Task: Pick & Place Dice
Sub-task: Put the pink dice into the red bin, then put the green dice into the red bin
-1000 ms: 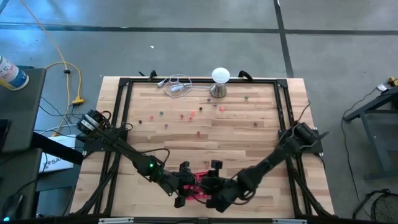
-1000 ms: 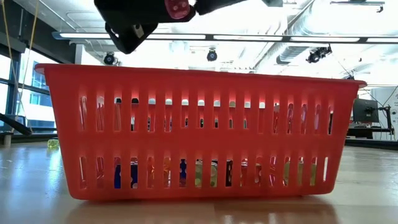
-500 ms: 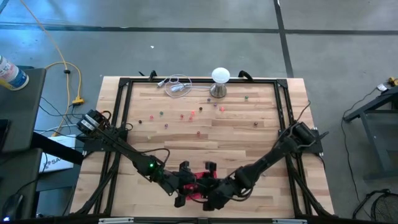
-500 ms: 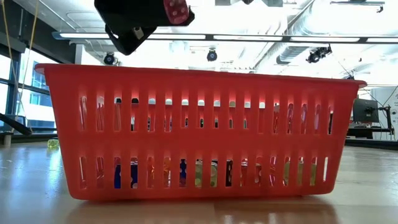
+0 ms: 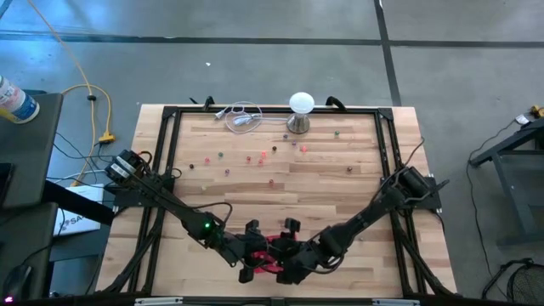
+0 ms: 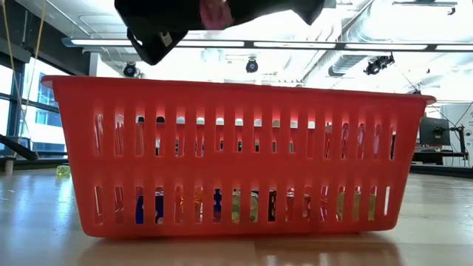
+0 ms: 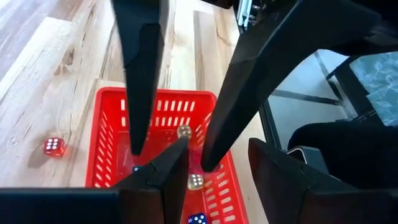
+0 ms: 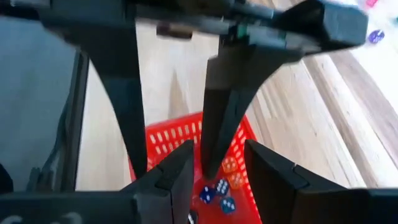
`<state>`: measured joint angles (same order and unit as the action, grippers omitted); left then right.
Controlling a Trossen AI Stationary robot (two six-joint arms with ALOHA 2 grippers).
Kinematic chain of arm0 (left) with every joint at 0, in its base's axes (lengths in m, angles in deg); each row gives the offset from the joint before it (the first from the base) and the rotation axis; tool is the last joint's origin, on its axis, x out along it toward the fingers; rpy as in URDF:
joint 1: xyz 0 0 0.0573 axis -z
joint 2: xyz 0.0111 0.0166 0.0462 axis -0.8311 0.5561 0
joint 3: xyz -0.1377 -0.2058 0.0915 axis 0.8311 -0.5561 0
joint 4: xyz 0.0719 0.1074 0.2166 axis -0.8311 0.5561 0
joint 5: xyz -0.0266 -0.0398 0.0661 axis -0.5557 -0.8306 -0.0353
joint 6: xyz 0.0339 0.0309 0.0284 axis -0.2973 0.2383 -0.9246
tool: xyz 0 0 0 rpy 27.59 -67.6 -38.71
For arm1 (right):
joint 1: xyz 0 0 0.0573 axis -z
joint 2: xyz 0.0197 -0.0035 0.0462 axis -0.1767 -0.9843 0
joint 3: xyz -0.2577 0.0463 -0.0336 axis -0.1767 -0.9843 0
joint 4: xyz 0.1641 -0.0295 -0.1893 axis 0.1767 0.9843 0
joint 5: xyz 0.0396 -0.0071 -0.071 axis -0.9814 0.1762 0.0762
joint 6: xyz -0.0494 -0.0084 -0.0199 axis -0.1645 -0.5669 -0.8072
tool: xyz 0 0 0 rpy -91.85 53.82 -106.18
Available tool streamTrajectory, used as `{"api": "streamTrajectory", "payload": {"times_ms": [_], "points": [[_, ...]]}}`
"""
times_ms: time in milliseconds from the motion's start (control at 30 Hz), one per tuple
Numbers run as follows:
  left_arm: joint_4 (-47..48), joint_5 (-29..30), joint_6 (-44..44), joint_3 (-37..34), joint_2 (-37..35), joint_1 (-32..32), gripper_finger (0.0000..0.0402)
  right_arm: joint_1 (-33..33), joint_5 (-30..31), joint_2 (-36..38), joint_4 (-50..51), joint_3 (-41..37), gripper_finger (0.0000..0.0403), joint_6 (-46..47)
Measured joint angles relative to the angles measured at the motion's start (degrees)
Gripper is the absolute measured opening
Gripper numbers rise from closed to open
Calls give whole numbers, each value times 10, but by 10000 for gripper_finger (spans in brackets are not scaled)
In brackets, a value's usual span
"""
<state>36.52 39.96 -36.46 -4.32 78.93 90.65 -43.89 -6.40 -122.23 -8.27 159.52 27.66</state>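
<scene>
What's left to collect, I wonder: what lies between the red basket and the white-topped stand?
Loose dice scattered on the wooden table, between the basket and the stand; the high view shows them.

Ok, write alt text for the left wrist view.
A red mesh basket sits on a wooden table, seen from above between the open left gripper and the right arm's dark fingers. Several dice lie inside the basket; one red die rests on the table beside it.
</scene>
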Motion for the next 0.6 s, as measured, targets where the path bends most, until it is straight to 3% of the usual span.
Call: {"api": "streamTrajectory", "payload": {"times_ms": [433,600], "points": [[4,-1,0,0,0,0,160,-11,-16,1,50,0,133,13],[37,-8,-1,0,-15,0,160,-29,-48,27,89,0,133,23]]}}
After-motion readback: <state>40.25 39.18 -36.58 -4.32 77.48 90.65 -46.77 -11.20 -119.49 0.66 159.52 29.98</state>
